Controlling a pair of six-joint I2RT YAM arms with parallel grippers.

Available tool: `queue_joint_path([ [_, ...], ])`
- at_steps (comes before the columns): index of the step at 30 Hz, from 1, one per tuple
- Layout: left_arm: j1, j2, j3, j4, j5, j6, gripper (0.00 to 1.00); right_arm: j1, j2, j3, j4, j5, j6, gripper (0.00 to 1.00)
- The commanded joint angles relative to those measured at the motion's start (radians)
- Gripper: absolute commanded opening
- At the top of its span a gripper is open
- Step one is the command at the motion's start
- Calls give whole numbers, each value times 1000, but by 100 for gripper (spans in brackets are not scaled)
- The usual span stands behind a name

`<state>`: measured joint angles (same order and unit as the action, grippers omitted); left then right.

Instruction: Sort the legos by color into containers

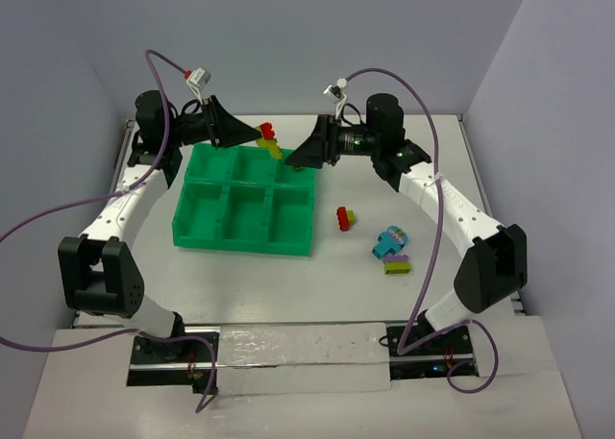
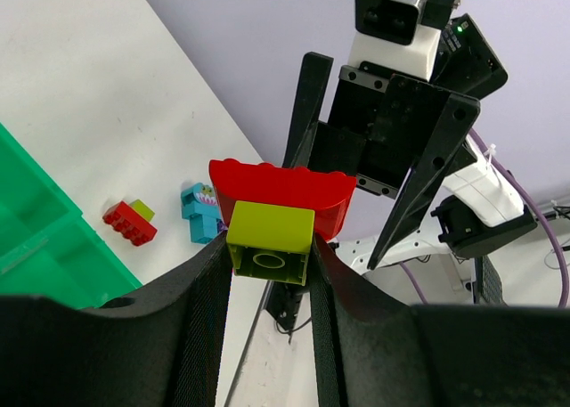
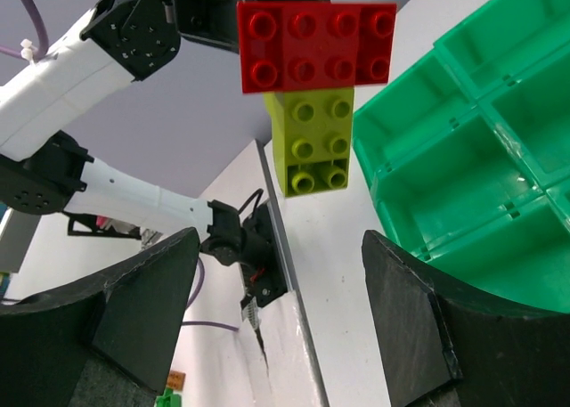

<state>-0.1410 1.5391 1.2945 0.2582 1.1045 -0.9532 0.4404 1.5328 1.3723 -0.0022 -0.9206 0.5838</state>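
My left gripper (image 1: 252,132) is shut on a yellow-green brick (image 2: 269,240) that is stuck to a red brick (image 2: 280,193). It holds the pair in the air over the back edge of the green tray (image 1: 245,204). The pair shows in the top view (image 1: 270,141) and in the right wrist view, red (image 3: 316,46) above yellow-green (image 3: 310,140). My right gripper (image 1: 300,156) faces the pair from the right, open and empty, its fingers (image 3: 142,300) spread wide just short of it. The tray's back right compartment has a yellow-green piece in it; the others look empty.
On the table right of the tray lie a red and yellow-green piece (image 1: 343,217), a cyan piece (image 1: 391,241) and a purple and yellow-green piece (image 1: 397,264). The red (image 2: 130,222) and cyan (image 2: 200,213) ones also show in the left wrist view.
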Motion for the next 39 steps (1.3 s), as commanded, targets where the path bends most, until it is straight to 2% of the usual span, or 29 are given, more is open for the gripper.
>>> queue_joint_path([
  [1, 7, -29, 54, -31, 35, 48, 0, -2, 48, 65, 48, -62, 25, 81],
  [10, 6, -35, 48, 1, 38, 21, 0, -1, 161, 202, -16, -81, 3, 83],
  [17, 7, -23, 66, 1, 36, 22, 0, 23, 233, 266, -3, -129, 27, 81],
  [23, 7, -8, 79, 20, 45, 7, 0, 26, 257, 241, 130, -176, 116, 75],
  [25, 7, -5, 81, 12, 46, 11, 0, 26, 259, 218, 188, -194, 155, 70],
  [29, 7, 1, 86, -11, 53, 25, 0, 27, 251, 175, 286, -199, 225, 42],
  [31, 7, -2, 88, -26, 51, 40, 0, 27, 244, 156, 313, -204, 250, 33],
  [33, 7, -3, 90, -42, 48, 47, 0, 26, 237, 138, 335, -207, 259, 10],
  [34, 7, -4, 91, -46, 45, 51, 0, 26, 232, 130, 340, -209, 261, 2],
  [39, 15, -8, 91, -34, 41, 47, 0, 17, 188, 61, 368, -208, 265, 0],
])
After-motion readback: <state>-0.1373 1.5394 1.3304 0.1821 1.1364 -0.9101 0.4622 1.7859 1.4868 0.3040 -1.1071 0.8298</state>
